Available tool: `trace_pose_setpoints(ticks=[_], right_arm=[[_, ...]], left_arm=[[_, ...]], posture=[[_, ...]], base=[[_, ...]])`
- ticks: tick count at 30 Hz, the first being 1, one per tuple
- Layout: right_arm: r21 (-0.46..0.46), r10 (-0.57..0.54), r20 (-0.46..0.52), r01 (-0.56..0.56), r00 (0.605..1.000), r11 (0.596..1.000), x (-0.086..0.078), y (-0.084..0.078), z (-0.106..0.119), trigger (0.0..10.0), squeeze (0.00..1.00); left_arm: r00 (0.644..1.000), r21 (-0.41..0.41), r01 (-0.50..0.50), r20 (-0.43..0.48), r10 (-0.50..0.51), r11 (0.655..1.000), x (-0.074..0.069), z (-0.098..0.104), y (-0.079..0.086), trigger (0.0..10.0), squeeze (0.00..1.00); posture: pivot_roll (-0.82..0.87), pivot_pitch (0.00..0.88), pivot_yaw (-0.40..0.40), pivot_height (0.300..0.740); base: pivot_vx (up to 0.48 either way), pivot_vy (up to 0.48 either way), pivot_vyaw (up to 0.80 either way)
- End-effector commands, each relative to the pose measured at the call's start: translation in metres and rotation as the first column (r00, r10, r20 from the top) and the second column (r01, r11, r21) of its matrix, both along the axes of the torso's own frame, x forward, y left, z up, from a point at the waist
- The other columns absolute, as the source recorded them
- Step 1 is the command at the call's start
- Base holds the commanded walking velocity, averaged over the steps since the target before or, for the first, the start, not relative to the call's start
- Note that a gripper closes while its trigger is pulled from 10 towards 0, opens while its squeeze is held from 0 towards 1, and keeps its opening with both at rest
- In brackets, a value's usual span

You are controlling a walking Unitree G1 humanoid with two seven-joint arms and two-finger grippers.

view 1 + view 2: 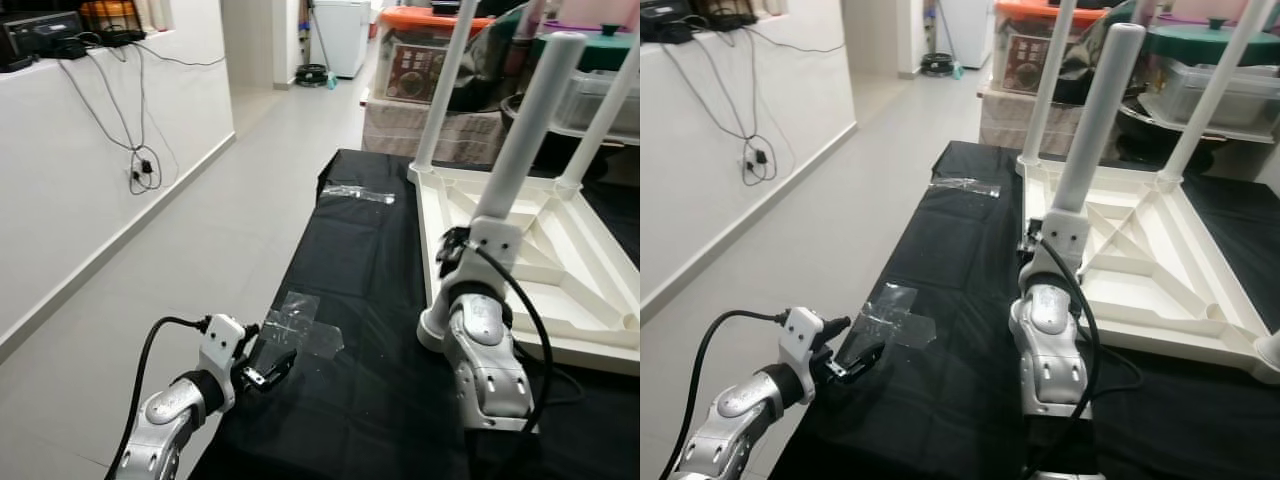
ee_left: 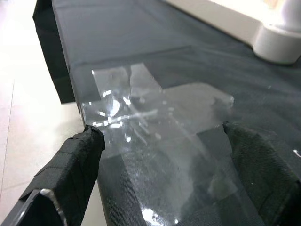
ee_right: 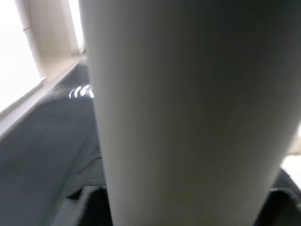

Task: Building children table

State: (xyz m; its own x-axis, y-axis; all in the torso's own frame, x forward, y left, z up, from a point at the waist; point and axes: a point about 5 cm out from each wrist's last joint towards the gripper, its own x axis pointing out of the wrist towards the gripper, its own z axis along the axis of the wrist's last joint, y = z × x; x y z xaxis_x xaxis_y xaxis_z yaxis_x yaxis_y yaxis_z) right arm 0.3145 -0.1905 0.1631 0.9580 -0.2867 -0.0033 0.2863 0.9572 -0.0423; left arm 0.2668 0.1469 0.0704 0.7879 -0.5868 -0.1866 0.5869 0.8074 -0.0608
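The white children's table [image 1: 530,260] lay upside down at the right of the frame on the black-covered bench [image 1: 350,300], so its sockets faced up. The right gripper [image 1: 478,238] was at the nearest leg [image 1: 525,130], apparently seating it (whether it gripped I cannot tell). At lower left, the left gripper [image 2: 162,141] gaped wide, empty, over clear tape stuck to the black cloth

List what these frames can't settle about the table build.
- Right gripper fingers: in the eye views the wrist housing covers them; in the right wrist view the white leg blocks them. Grasp unconfirmed.
- Leg base seating: socket sits behind the right arm.
- Fourth corner of the upturned tabletop: cut off by the right edge of both eye views.
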Motion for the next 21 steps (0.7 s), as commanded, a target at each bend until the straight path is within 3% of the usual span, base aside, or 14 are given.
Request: trace_pose_setpoints(ticks=[1,2,6,7,8,11,13,14,15,16,17,18,19,21], right_arm=[[-0.003,-0.021,0.029,0.021,0.999,1.000,0.005,-0.009,0.012,10.0,1.00],[0.003,-0.005,0.055,0.005,0.998,1.000,0.009,-0.013,0.019,10.0,0.00],[0.039,0.135,0.125,-0.141,0.983,0.989,0.016,-0.016,0.035,10.0,0.00],[0.030,0.281,0.148,-0.288,0.948,0.957,0.020,-0.018,0.044,10.0,0.00],[0.020,0.328,0.142,-0.334,0.934,0.942,0.021,-0.018,0.046,10.0,0.00],[0.007,0.367,0.141,-0.372,0.919,0.928,0.021,-0.019,0.048,10.0,0.00],[-0.044,0.530,0.133,-0.530,0.837,0.847,0.018,-0.014,0.052,10.0,0.00],[-0.044,0.530,0.133,-0.530,0.837,0.847,0.018,-0.014,0.052,10.0,0.00],[-0.065,0.621,0.092,-0.617,0.779,0.784,0.015,-0.010,0.048,8.3,0.00],[-0.084,0.690,0.046,-0.685,0.723,0.724,0.011,-0.006,0.043,4.3,0.00],[-0.092,0.724,0.014,-0.720,0.690,0.688,0.009,-0.004,0.039,4.3,0.00],[-0.092,0.724,0.014,-0.720,0.690,0.688,0.009,-0.004,0.039,4.3,0.00],[-0.092,0.768,-0.044,-0.768,0.639,0.634,0.004,0.003,0.029,0.0,0.00],[-0.085,0.771,-0.063,-0.773,0.634,0.628,0.003,0.006,0.025,0.0,0.00]], left_arm=[[1.000,0.003,0.002,-0.004,-0.002,1.000,-0.002,-0.001,0.001,10.0,0.00],[1.000,0.002,0.003,-0.005,-0.003,1.000,-0.002,-0.002,0.000,10.0,0.00],[1.000,-0.002,0.007,-0.006,-0.007,1.000,-0.002,-0.002,-0.002,10.0,0.00],[1.000,-0.002,0.011,-0.005,-0.011,1.000,-0.001,-0.001,-0.002,10.0,0.00],[1.000,-0.001,0.012,-0.004,-0.012,1.000,-0.001,-0.001,-0.002,10.0,0.00],[1.000,0.000,0.012,-0.003,-0.012,1.000,0.000,0.000,-0.002,10.0,0.00],[1.000,0.002,0.012,-0.002,-0.012,1.000,0.000,0.000,0.000,10.0,0.00],[1.000,0.002,0.012,-0.002,-0.012,1.000,0.000,0.000,0.000,10.0,0.00],[1.000,0.004,0.013,-0.002,-0.013,1.000,0.000,0.000,0.000,10.0,0.00],[1.000,0.005,0.013,-0.001,-0.013,1.000,-0.001,0.000,0.001,10.0,0.00],[1.000,0.005,0.013,-0.001,-0.013,1.000,-0.001,0.000,0.001,10.0,0.00],[1.000,0.005,0.013,-0.001,-0.013,1.000,-0.001,0.000,0.001,10.0,0.00],[1.000,0.004,0.012,-0.002,-0.012,1.000,-0.002,0.000,0.001,10.0,0.00],[1.000,0.004,0.011,-0.003,-0.011,1.000,-0.002,0.000,0.002,10.0,0.00]], posture=[[0.04,0.000,-0.036,0.740],[0.04,0.000,-0.034,0.740],[0.04,0.000,-0.030,0.740],[0.04,0.000,-0.030,0.740],[0.04,0.000,-0.030,0.740],[0.04,0.000,-0.031,0.740],[0.04,0.000,-0.030,0.740],[0.04,0.000,-0.030,0.740],[0.05,0.000,-0.034,0.740],[0.05,0.000,-0.036,0.740],[0.05,0.000,-0.036,0.740],[0.05,0.000,-0.036,0.740],[0.05,0.000,-0.038,0.740],[0.05,0.000,-0.038,0.740]], base=[[0.000,0.000,0.00],[0.000,0.000,0.00],[0.000,0.000,0.00],[0.000,0.000,0.00],[0.000,0.000,0.00],[0.000,0.000,0.00],[0.000,0.000,0.00],[0.000,0.000,0.00],[0.000,0.000,0.00],[0.000,0.000,0.00],[0.000,0.000,0.00],[0.000,0.000,0.00],[0.000,0.000,0.00],[0.000,0.000,0.00]])
